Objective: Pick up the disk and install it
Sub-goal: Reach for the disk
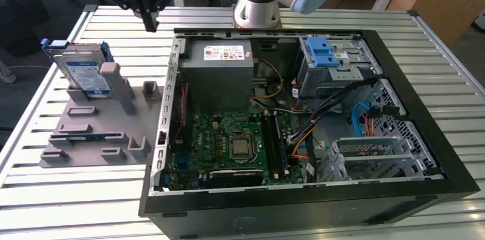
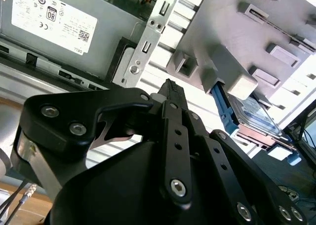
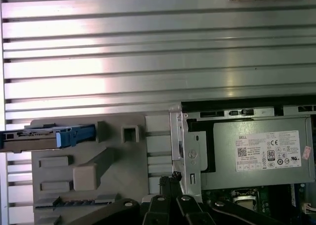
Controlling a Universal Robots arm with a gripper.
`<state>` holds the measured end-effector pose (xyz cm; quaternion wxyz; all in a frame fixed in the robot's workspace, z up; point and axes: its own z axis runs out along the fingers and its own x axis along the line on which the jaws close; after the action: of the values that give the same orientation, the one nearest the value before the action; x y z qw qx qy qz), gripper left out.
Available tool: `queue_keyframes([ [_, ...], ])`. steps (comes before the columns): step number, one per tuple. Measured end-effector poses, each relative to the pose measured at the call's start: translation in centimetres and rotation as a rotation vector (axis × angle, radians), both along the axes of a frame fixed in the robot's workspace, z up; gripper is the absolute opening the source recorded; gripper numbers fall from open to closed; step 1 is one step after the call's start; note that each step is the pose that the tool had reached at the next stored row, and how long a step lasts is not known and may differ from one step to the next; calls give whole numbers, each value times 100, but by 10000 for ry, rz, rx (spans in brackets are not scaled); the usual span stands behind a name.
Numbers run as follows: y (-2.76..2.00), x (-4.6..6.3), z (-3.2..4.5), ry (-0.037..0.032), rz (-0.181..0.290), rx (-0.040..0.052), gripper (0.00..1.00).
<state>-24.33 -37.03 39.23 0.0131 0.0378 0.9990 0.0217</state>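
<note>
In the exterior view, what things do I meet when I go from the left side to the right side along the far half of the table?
The disk → the gripper → the grey metal box with a white sticker → the silver cage with a blue latch.

Grey post (image 1: 113, 87) partly hides the disk (image 1: 82, 72).

A: The disk (image 1: 82, 74), what colours?
B: Silver, white label with a blue band, blue rails.
A: And the rack (image 1: 91, 138) nearest the fingers (image 2: 173, 117)?
B: Plain grey. The gripper (image 1: 150, 26) itself is black, and the table (image 1: 76, 194) under them is pale metal in even stripes.
</note>
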Motion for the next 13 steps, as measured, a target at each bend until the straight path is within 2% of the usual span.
queue_keyframes([
  [13, 60, -210, -5, 4, 0, 0, 11],
])
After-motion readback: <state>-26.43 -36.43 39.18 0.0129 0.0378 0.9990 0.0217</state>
